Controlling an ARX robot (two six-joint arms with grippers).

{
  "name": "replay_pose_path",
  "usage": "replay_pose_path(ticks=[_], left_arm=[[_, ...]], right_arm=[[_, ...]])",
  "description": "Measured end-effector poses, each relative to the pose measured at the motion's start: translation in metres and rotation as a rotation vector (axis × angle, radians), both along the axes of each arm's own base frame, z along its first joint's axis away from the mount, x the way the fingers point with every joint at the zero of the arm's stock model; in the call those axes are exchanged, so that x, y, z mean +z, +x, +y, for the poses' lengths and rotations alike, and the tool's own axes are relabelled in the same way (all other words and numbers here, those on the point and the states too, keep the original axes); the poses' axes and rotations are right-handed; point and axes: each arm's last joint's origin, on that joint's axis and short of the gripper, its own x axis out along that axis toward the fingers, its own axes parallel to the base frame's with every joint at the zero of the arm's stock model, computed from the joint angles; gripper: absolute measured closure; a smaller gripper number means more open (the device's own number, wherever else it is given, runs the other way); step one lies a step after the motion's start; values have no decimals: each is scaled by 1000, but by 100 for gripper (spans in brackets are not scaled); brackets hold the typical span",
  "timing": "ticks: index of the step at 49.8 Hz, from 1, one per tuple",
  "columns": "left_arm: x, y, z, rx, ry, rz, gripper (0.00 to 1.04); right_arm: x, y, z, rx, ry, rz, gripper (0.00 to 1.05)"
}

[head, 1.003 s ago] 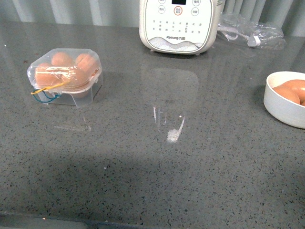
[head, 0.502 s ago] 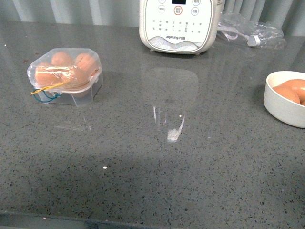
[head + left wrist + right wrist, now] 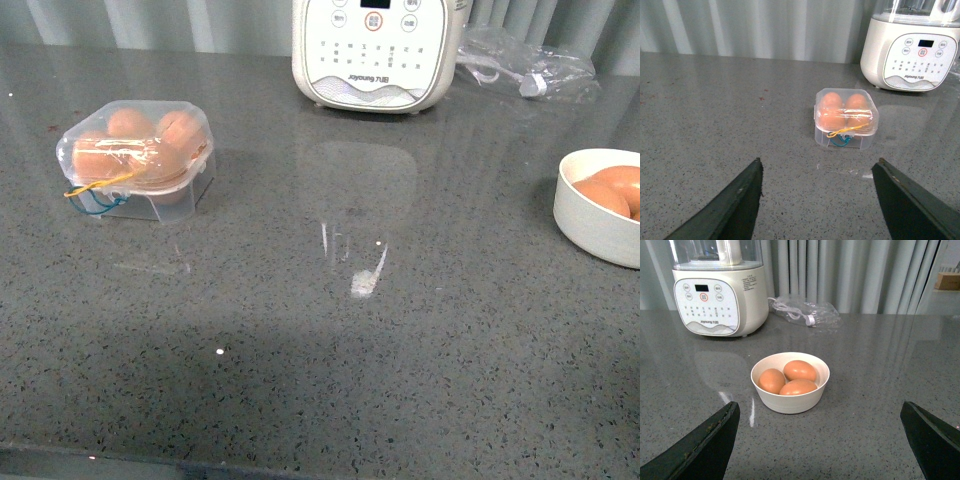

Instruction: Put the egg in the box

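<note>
The clear plastic box (image 3: pixel 137 158) stands at the left of the grey counter with its lid down, brown eggs inside and yellow and blue cords at its front. It also shows in the left wrist view (image 3: pixel 845 119). My left gripper (image 3: pixel 817 167) is open and empty, well short of the box. Three brown eggs (image 3: pixel 791 378) lie in a cream-white bowl (image 3: pixel 790 401), which shows at the right edge of the front view (image 3: pixel 590 220). My right gripper (image 3: pixel 820 412) is open and empty, a little short of the bowl. Only a bit of my right gripper shows in the front view, at the lower right edge.
A white appliance (image 3: pixel 378 52) with buttons stands at the back centre of the counter; it also shows in the right wrist view (image 3: pixel 719 295). A crumpled clear plastic bag (image 3: pixel 525 62) lies at the back right. Grey curtains hang behind the counter.
</note>
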Motion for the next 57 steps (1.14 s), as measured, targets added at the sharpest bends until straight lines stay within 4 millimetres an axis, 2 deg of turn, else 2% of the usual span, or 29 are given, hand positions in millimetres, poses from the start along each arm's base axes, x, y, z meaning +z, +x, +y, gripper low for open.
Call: replay_pose_path(ticks=[5,8,57], left_arm=[[0,0,0,0,0,0,13],[0,0,0,0,0,0,5],[0,0,0,0,0,0,7]], right_arm=[[0,0,0,0,0,0,7],[0,0,0,0,0,0,7],[0,0,0,0,0,0,7]])
